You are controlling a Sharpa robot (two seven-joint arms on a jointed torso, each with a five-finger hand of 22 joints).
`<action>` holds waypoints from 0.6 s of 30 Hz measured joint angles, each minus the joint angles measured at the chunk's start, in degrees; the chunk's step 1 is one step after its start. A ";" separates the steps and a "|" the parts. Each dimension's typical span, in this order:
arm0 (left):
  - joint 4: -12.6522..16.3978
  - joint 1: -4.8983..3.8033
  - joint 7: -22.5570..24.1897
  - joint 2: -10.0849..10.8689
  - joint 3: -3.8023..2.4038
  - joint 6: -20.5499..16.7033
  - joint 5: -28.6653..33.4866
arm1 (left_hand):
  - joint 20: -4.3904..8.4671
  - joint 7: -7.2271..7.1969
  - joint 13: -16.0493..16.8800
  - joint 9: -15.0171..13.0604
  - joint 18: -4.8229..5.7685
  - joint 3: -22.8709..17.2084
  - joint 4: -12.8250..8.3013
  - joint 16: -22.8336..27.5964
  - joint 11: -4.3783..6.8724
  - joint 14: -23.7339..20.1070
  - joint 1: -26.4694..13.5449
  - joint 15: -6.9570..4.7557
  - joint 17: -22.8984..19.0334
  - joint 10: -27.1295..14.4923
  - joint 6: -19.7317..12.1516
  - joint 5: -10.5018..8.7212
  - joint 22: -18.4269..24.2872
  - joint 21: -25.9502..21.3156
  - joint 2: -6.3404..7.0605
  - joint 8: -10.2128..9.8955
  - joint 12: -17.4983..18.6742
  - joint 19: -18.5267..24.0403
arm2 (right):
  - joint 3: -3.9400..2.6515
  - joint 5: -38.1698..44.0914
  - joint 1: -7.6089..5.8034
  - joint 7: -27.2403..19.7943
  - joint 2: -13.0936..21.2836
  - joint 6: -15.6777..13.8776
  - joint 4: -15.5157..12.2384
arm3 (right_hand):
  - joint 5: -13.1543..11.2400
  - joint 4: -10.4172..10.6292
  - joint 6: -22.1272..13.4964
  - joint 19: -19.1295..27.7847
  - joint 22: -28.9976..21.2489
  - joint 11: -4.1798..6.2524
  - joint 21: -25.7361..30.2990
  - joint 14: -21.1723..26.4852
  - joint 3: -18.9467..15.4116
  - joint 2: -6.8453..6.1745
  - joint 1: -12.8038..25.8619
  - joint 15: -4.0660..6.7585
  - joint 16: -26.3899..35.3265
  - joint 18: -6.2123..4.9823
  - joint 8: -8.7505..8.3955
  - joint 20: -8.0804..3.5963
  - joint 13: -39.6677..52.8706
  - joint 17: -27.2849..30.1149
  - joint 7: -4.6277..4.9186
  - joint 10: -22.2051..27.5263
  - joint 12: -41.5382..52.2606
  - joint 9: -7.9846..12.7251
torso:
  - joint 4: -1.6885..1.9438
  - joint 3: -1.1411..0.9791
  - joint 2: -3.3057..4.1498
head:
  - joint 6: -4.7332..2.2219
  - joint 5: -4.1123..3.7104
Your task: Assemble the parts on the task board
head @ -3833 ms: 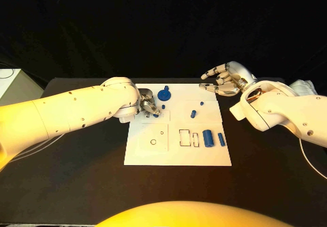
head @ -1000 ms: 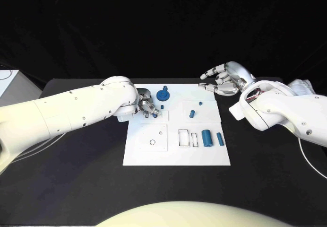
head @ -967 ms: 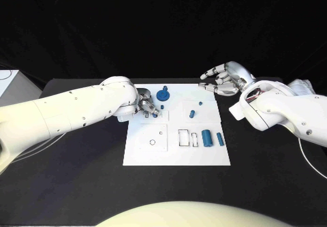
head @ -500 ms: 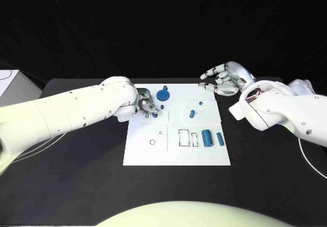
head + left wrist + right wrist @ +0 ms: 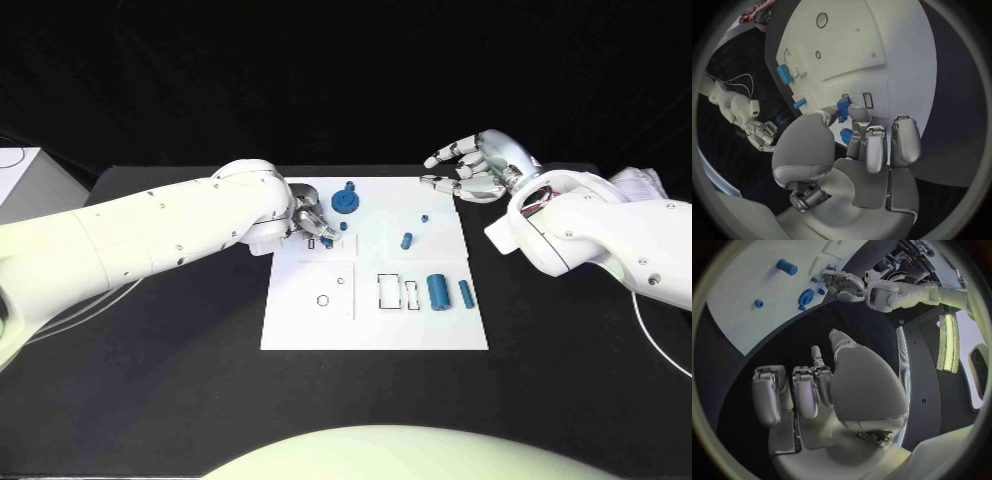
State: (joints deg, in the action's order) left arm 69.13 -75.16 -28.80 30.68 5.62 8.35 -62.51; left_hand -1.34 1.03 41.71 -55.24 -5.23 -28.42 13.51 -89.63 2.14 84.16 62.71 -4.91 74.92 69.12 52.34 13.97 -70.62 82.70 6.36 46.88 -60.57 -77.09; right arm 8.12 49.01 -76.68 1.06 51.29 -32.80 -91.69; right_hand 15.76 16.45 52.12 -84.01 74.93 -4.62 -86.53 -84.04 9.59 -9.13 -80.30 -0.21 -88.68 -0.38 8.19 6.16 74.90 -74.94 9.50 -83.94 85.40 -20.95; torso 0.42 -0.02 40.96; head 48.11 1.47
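The white task board [image 5: 375,325] lies in the middle of the black table. My left hand [image 5: 310,225] rests over the board's far left part and pinches a small blue part [image 5: 842,107] between thumb and finger, close to a small rectangular slot [image 5: 867,100]. A second blue piece [image 5: 846,136] shows under the fingers. A blue gear-like part [image 5: 346,200] stands just right of that hand. My right hand [image 5: 469,170] hovers off the board's far right corner, fingers apart and holding nothing.
On the board lie a small blue cylinder [image 5: 407,240], a tiny peg [image 5: 426,217], a large cylinder [image 5: 437,291] and a slimmer one [image 5: 466,293]. Rectangular slots [image 5: 389,290] and a ring hole [image 5: 323,300] are bare. A white box [image 5: 22,170] sits at the far left.
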 measured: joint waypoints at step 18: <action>0.00 0.00 -0.29 0.00 -0.12 0.00 1.42 | 0.00 0.41 -0.98 0.69 0.00 -1.52 0.17 0.00 0.01 0.00 2.74 0.01 0.00 -0.45 -1.27 -0.33 0.25 -0.23 1.66 -1.55 0.50 0.00 | 0.00 0.00 0.09 0.09 -0.04 0.28 0.10 | 0.00 0.00 0.00 0.00 -0.01 0.00 0.00 0.00 0.00 0.30 0.30 0.00 0.00 0.00 0.00 0.00 0.00 0.01 0.00 0.00 0.00 -0.01 | 0.04 0.01 -0.03 | 0.23 -0.01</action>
State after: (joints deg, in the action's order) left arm 69.13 -75.16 -29.09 30.68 5.49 8.35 -61.09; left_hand -1.35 1.45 40.74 -54.55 -5.23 -29.94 13.67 -89.63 2.14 84.16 65.45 -4.91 74.92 68.67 51.07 13.65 -70.37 82.47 8.01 45.34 -60.07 -77.09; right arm 8.12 49.01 -76.59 1.15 51.25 -32.52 -91.59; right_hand 15.76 16.45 52.12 -84.01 74.91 -4.62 -86.53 -84.04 9.59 -8.82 -80.00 -0.21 -88.68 -0.38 8.19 6.16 74.90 -74.93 9.50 -83.94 85.40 -20.96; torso 0.46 -0.01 40.94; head 48.34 1.46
